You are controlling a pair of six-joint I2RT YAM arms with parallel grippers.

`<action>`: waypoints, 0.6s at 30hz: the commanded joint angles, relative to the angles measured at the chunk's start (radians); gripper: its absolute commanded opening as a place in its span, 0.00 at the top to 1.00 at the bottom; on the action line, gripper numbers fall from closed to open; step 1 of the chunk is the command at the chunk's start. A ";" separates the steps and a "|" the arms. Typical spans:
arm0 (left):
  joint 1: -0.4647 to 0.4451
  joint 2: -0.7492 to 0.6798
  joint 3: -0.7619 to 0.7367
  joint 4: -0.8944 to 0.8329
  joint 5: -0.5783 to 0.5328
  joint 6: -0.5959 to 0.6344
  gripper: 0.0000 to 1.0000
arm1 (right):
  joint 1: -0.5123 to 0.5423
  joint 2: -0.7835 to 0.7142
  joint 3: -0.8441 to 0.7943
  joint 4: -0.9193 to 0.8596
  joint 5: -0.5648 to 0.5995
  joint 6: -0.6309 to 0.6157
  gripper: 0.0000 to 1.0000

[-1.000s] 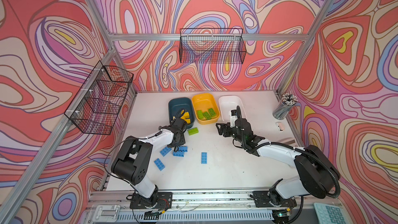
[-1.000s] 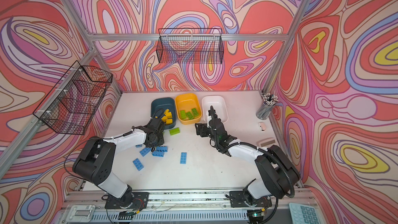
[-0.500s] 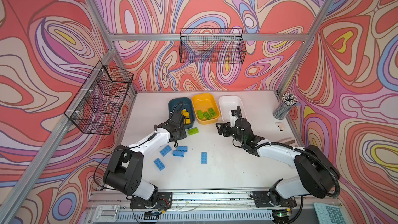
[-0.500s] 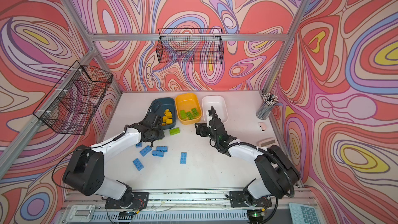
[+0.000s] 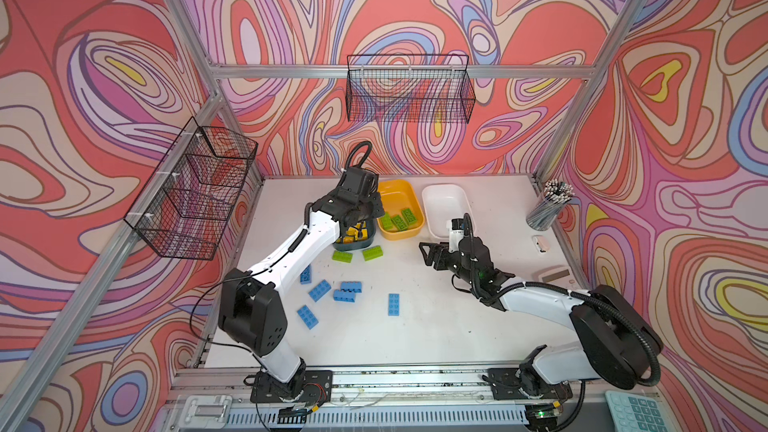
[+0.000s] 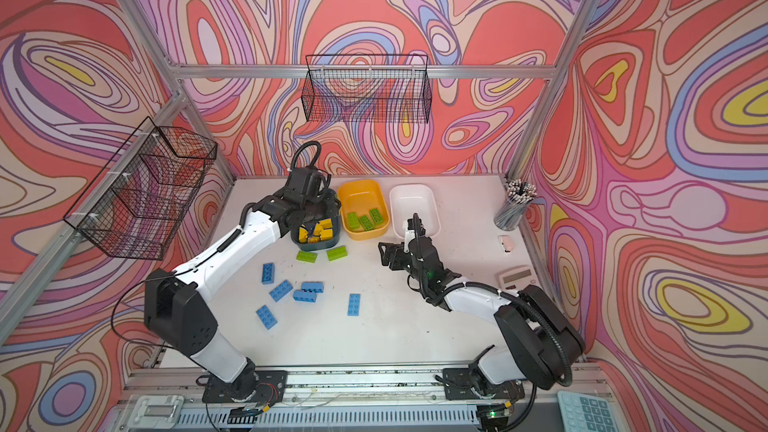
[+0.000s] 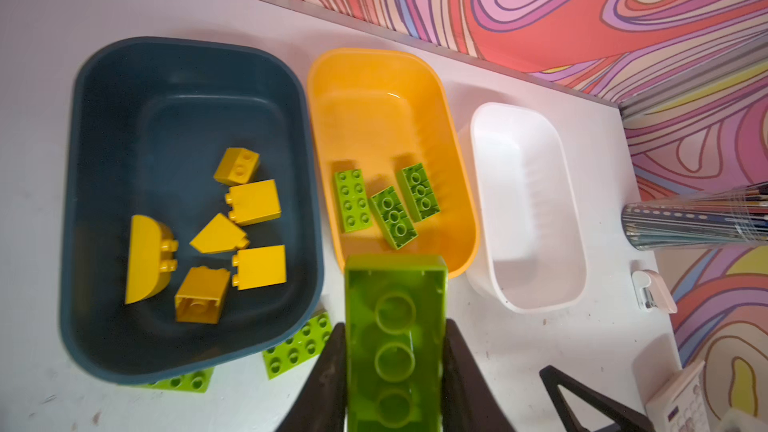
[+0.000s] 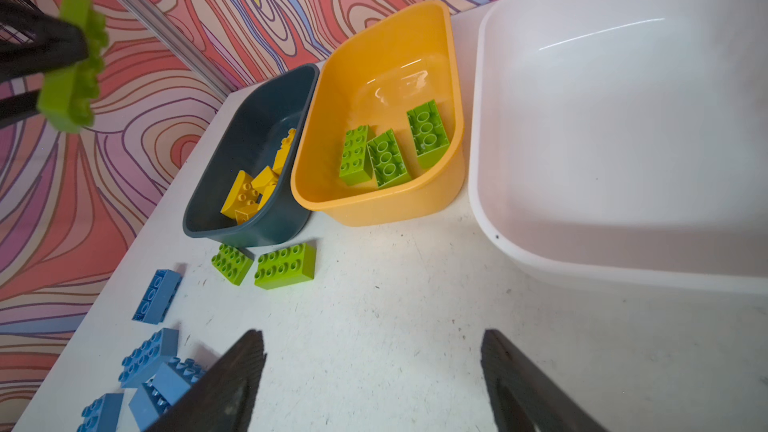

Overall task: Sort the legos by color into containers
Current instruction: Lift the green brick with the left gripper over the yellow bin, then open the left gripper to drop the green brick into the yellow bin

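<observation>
My left gripper (image 7: 392, 326) is shut on a lime green lego (image 7: 395, 338), held in the air above the near ends of the dark teal container (image 7: 191, 76) and the yellow-orange container (image 7: 374, 89). The right wrist view also shows the held green lego (image 8: 70, 76). Several yellow legos (image 7: 253, 201) lie in the teal container and three green legos (image 7: 390, 205) in the yellow-orange one. The white container (image 5: 444, 197) holds nothing. Two green legos (image 5: 342, 256) (image 5: 372, 253) lie in front of the teal container. Several blue legos (image 5: 319, 290) are scattered nearer the front. My right gripper (image 5: 428, 253) is open, low over bare table before the white container.
A grey mesh pen cup (image 5: 546, 209) stands at the back right, with a small white object (image 5: 541, 244) and a calculator (image 5: 555, 274) along the right edge. Black wire baskets hang on the back wall (image 5: 409, 89) and the left wall (image 5: 195, 189).
My left gripper has shut on a green lego on the table and risen with it, back over the teal and yellow-orange containers. The right arm has moved only slightly.
</observation>
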 commanded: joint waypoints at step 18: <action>-0.011 0.492 0.450 -0.055 0.163 -0.062 0.65 | 0.004 -0.047 -0.035 0.073 0.016 0.021 0.14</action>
